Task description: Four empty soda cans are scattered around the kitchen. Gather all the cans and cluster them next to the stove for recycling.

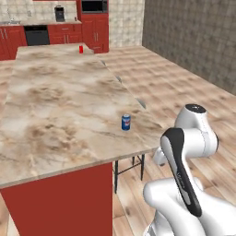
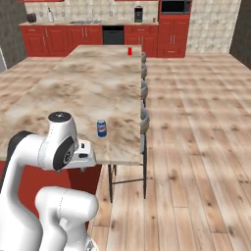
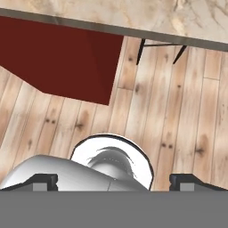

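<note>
Folded low at the near end of the island counter (image 1: 69, 97), the white arm carries its gripper (image 3: 114, 182) above the level of the counter top. In the hand view the two dark fingertips (image 3: 44, 181) stand far apart at the bottom corners with nothing between them; the tool is wide open and empty, and it looks down at the wood floor (image 3: 178, 111) and the counter's red side panel (image 3: 58, 62).

The blue can (image 1: 126, 122) stands upright on the counter near that same end, close to the edge where the stools (image 2: 143, 120) are tucked. It therefore lies below and forward of the gripper, long axis vertical. In my judgement the hand must move forward over the counter edge and come at the can from the side.

A red can (image 1: 81, 49) stands upright at the counter's far end, well apart from the blue one.
</note>
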Tool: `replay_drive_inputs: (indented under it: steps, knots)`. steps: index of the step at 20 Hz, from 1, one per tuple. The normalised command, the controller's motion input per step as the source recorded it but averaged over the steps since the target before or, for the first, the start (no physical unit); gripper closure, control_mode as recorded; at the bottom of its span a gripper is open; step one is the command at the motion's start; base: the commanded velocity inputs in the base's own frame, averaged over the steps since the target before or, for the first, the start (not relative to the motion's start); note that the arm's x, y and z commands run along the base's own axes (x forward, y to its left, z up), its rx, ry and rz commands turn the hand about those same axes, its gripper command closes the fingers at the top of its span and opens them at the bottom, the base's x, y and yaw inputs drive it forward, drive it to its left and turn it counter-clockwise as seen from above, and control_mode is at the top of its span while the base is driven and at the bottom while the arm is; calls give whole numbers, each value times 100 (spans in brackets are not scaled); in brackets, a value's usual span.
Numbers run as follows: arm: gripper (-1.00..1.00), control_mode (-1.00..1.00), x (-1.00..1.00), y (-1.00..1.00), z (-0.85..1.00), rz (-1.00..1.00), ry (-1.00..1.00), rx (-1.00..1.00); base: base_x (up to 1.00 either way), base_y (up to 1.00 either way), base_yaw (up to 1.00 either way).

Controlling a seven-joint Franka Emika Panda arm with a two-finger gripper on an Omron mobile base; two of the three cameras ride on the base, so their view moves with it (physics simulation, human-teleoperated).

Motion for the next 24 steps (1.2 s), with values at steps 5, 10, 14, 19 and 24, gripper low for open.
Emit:
replay_drive_inputs:
  steps: [5, 10, 14, 19, 24]
  knots:
    - [-100, 100, 0, 0, 0, 0, 0, 0, 36, 0, 0]
    - [-100, 100, 0, 0, 0, 0, 0, 0, 40, -6, 0]
    - [-100, 100, 0, 0, 0, 0, 0, 0, 9, -23, 11]
    - [-100, 100, 0, 0, 0, 0, 0, 0, -1, -44, 21]
    - [-100, 100, 0, 0, 0, 0, 0, 0, 1, -39, 14]
